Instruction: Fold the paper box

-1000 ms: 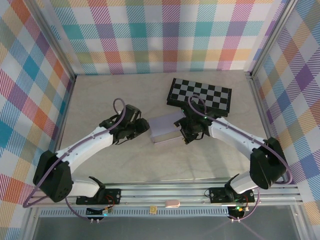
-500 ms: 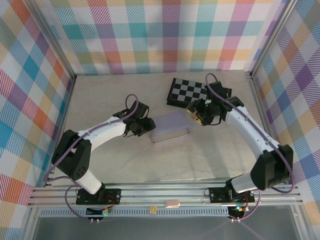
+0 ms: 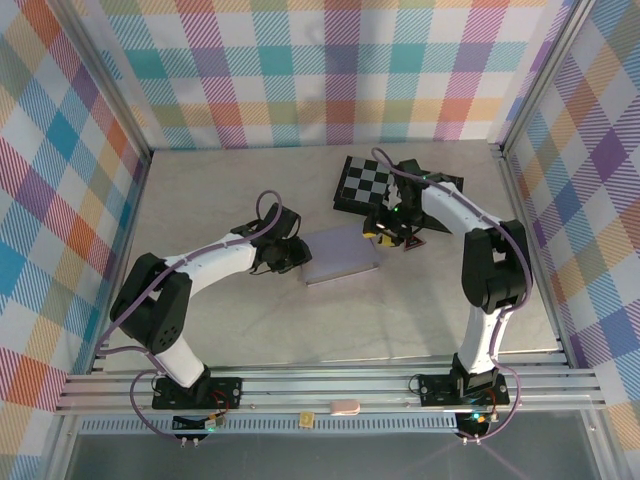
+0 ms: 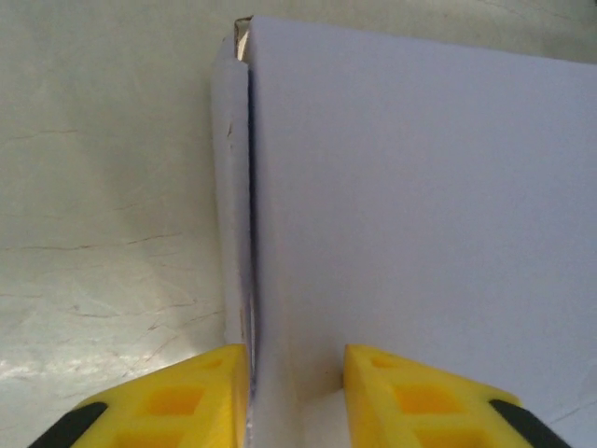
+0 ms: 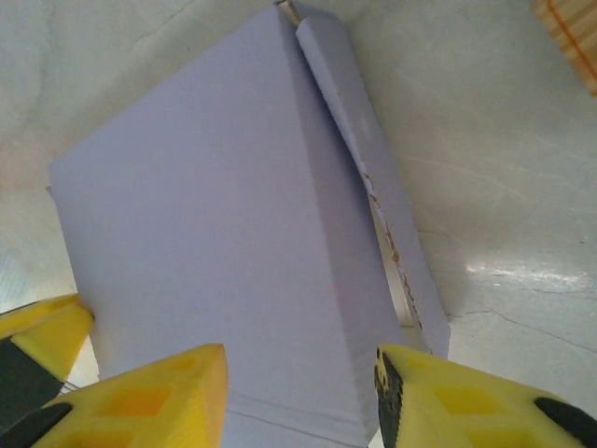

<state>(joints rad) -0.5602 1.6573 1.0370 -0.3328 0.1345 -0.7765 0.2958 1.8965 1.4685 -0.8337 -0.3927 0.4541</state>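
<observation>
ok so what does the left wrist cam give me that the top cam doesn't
Left wrist: a close look at the paper box side wall, with a dark seam where it meets the lid and a small gap at the far corner. Top external: the whole box, its front edge still open, lying flat on the table, the checkerboard behind it, and the right gripper at its far right corner. Both: the left gripper, fingers apart, at the box's left edge.

The paper box (image 4: 420, 187) blocks the way straight ahead of the left gripper (image 4: 297, 364). Bare table (image 4: 103, 187) lies open to its left. The checkerboard (image 3: 365, 182) crowds just beside the right gripper (image 3: 385, 232).
</observation>
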